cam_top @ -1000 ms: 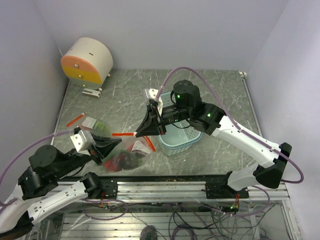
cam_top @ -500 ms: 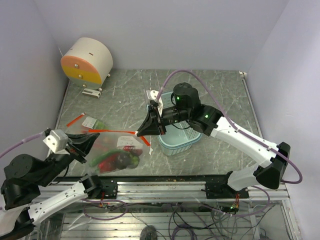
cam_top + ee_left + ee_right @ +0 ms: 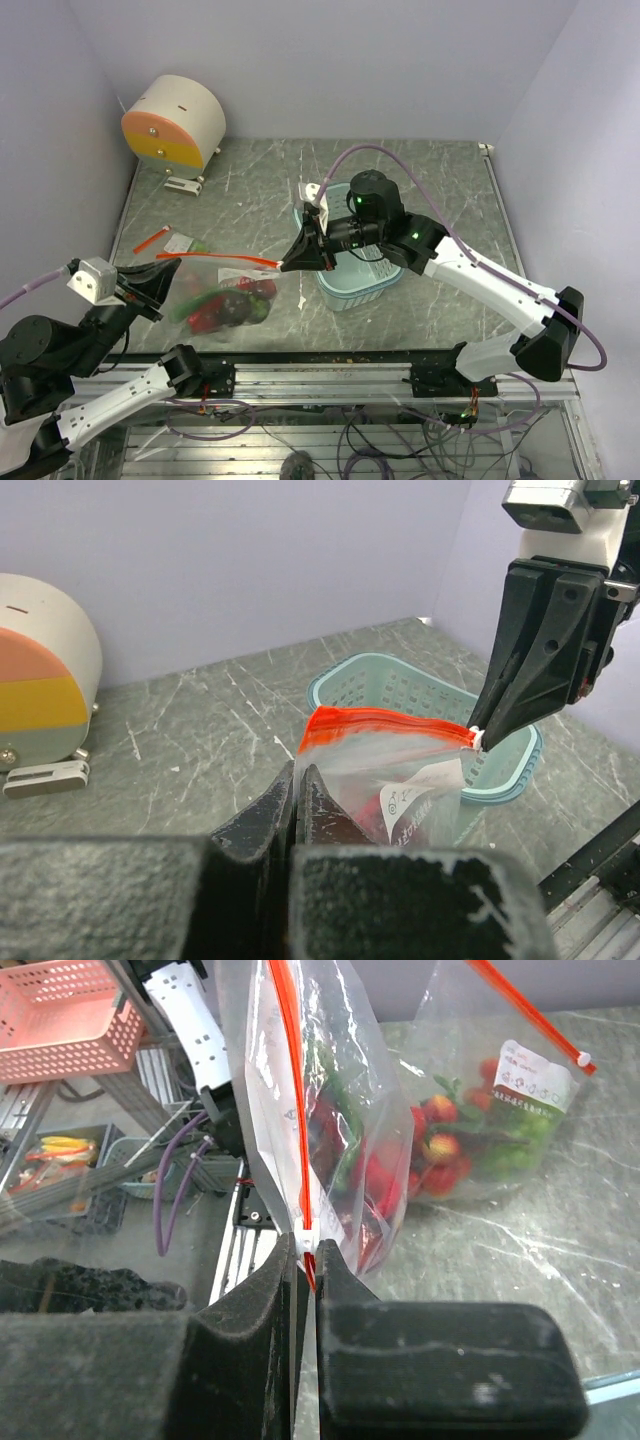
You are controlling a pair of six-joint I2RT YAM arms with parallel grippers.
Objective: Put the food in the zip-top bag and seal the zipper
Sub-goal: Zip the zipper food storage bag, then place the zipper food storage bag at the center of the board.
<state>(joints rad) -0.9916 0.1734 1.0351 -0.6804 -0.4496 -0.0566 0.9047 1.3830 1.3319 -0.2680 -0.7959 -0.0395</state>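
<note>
the left pincer (image 3: 165, 270) is clenched on a corner of the zip-top bag (image 3: 205, 285), just under one end of its zipper (image 3: 215, 259); the right pincer (image 3: 284, 265) is clenched on the zipper's other end, so the orange-red strip runs taut between them. the food (image 3: 232, 306) – red and green pieces – lies heaped in the bag, below and between both pincers; a light-blue basket (image 3: 358, 285) sits just beside the right one.

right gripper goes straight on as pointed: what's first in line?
The bag: the right gripper is shut on its zipper, which runs straight ahead. Past that, probably the left gripper; depth unclear.
</note>
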